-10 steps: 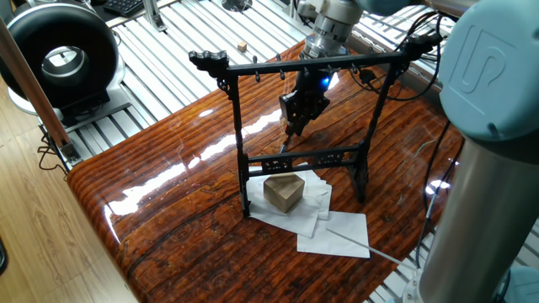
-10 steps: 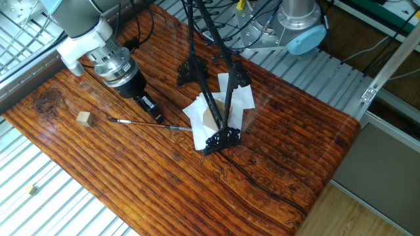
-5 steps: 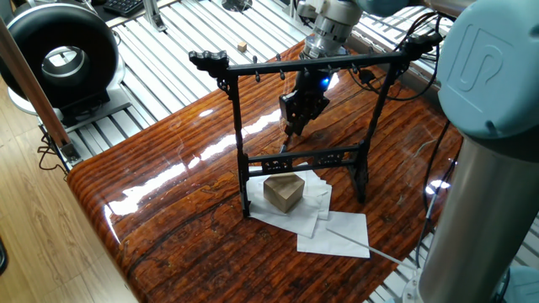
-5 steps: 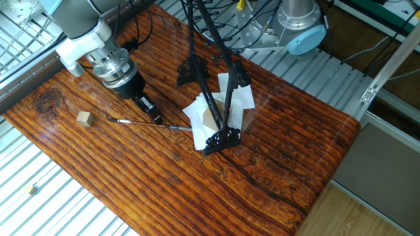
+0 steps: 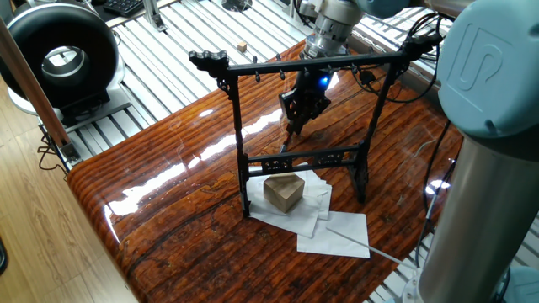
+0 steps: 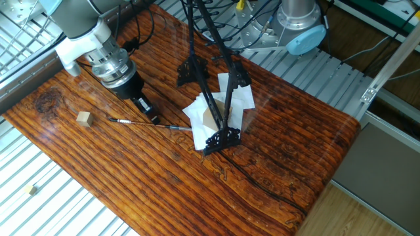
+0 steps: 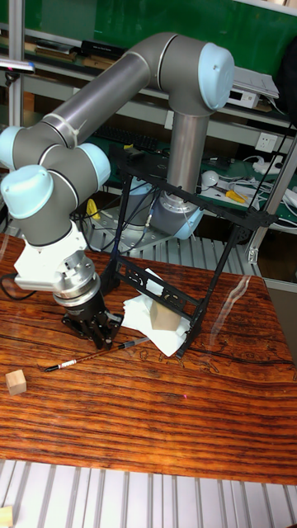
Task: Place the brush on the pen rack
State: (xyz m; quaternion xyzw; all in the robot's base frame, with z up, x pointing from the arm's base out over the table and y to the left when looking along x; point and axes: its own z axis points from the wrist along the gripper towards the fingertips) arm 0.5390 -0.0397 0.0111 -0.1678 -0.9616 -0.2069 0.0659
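The brush [image 6: 138, 122] lies flat on the wooden table, a thin dark shaft pointing toward the rack's foot; it shows again in the tall fixed view [image 7: 82, 359]. My gripper [image 6: 149, 115] hangs just over its middle, fingers pointing down and apparently open, with nothing in them. It also appears behind the rack [image 5: 293, 126] and in the tall fixed view [image 7: 101, 337]. The pen rack [image 5: 303, 66] stands upright on white paper, a black frame with pegs along its crossbar [image 6: 213, 105] [image 7: 216, 285]. No brush hangs on it.
A tan wooden block [image 5: 284, 192] sits on white paper sheets [image 5: 337, 231] under the rack. A small wooden cube [image 6: 83, 118] lies left of the brush. A thin pale rod [image 5: 362, 244] sticks out from my arm's base. A black round device [image 5: 59, 50] stands off the table.
The gripper has barely moved. The brush and the rack have not moved.
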